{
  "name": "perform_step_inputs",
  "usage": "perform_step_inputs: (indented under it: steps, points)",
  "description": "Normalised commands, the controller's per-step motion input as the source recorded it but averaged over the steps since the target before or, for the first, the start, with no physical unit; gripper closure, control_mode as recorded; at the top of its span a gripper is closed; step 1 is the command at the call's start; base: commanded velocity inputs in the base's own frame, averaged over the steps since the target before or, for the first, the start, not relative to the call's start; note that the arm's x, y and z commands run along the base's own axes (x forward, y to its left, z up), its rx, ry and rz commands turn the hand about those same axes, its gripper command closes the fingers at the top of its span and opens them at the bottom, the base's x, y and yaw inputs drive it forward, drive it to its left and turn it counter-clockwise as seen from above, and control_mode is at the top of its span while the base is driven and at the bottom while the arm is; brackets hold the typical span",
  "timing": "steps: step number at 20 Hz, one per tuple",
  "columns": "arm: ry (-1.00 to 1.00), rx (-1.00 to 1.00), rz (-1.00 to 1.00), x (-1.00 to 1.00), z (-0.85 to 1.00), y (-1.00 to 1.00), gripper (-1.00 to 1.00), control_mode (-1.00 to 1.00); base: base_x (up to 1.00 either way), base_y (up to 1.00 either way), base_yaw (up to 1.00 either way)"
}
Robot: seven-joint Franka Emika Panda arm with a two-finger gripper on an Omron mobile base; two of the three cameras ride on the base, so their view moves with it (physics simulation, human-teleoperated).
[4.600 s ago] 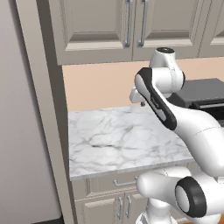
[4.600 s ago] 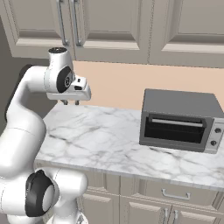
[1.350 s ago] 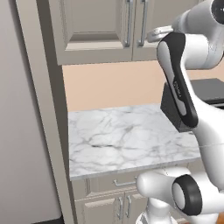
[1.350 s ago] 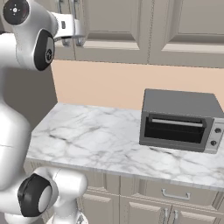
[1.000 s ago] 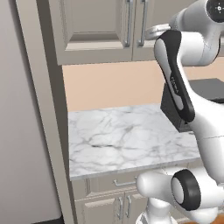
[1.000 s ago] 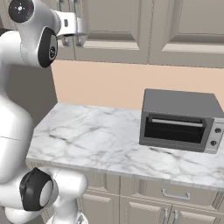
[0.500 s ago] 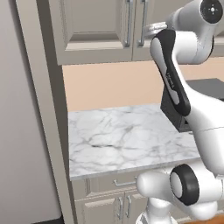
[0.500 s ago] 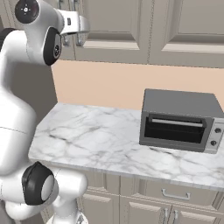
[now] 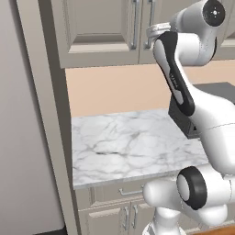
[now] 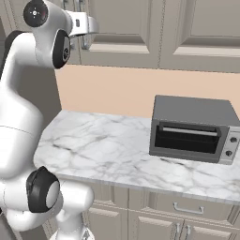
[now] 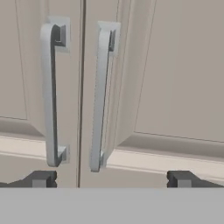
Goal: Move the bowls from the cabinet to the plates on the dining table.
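Up against the cabinet (image 11: 131,87) you have the claw (image 11: 111,178) raised to the level of the two door handles, its fingers spread wide apart and holding nothing. You can see one dark fingertip (image 11: 41,178) below the left handle (image 11: 51,94) and the other below the bare panel right of the right handle (image 11: 100,96); neither tip touches the doors as far as you can tell. Both doors of the cabinet are shut, so you cannot see what is inside.

Left of the cabinet's centre seam, the left door shows a recessed panel in flat grey-beige. Each handle is a long brushed-metal bar, upright, fixed on small square mounts at top and bottom. Right of the seam, the right door has the same recessed panel with a stepped moulding along its lower edge.

From the left base view, the claw (image 9: 153,34) sits just in front of the handles near the cabinet's lower edge. Below the cabinet, a peach backsplash runs down to a marble counter (image 9: 133,147), white with grey veins and smooth. Right of the cabinet's handles and down on that counter stands a grey boxy toaster oven (image 10: 194,129), its dark glass door closed, with a bar handle and small knobs at its right side. Under the counter you see short drawer fronts (image 10: 187,206) with small handles.
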Motion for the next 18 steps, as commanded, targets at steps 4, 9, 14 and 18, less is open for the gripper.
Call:
perform_step_inputs:
  steps: [4,9,14,18]
  points:
    - [-0.02,0.00,0.00,0.21,0.00,0.12,-1.00,-1.00,0.00,0.00,0.00]
    - [-0.01,-0.01,-0.01,0.23,0.00,0.29,-1.00,-1.00,0.00,0.00,0.00]
    - [0.00,0.00,-0.03,0.33,0.00,0.07,-1.00,-1.00,0.00,0.00,0.00]
    - [0.00,-0.04,-0.01,0.44,0.00,0.00,-1.00,-1.00,0.00,0.00,0.00]
